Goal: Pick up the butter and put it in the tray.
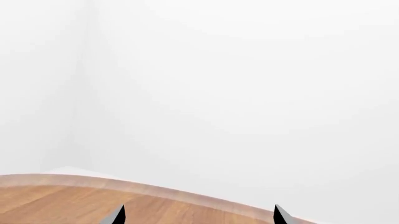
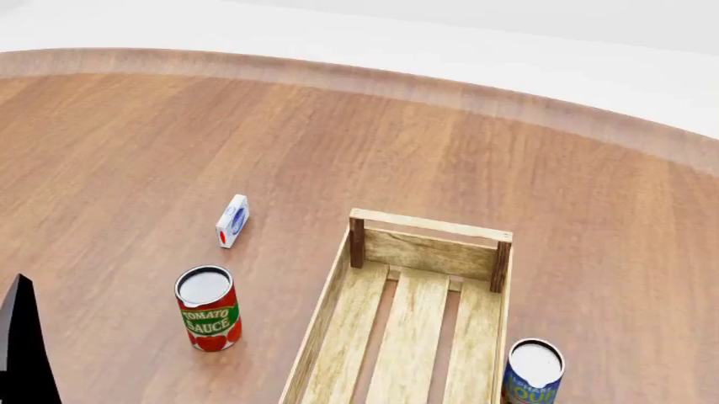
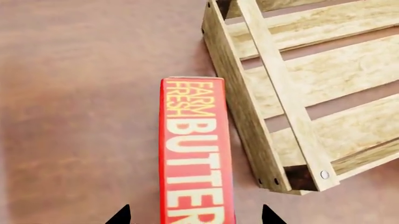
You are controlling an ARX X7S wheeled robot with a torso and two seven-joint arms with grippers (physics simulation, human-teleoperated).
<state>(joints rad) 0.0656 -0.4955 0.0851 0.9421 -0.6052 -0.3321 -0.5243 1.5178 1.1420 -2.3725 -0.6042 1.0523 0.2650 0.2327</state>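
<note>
The butter (image 3: 196,149), a red-orange box lettered "FARM FRESH BUTTER", lies on the wooden table in the right wrist view, just beside the tray's short end wall (image 3: 240,112). My right gripper (image 3: 195,217) is open and straddles the box's near end, with a gap between each fingertip and the box. The tray (image 2: 433,252), a light-wood slatted crate, holds nothing that I can see in the head view. The butter and the right gripper are out of the head view. My left gripper (image 1: 199,215) is open and empty, at the table's near left and facing the white wall.
A tomato sauce can (image 2: 208,307) stands left of the tray, and a small white-and-blue carton (image 2: 232,220) lies beyond it. A blue can (image 2: 534,370) stands against the tray's right side. A black part of my left arm (image 2: 23,353) shows at the lower left.
</note>
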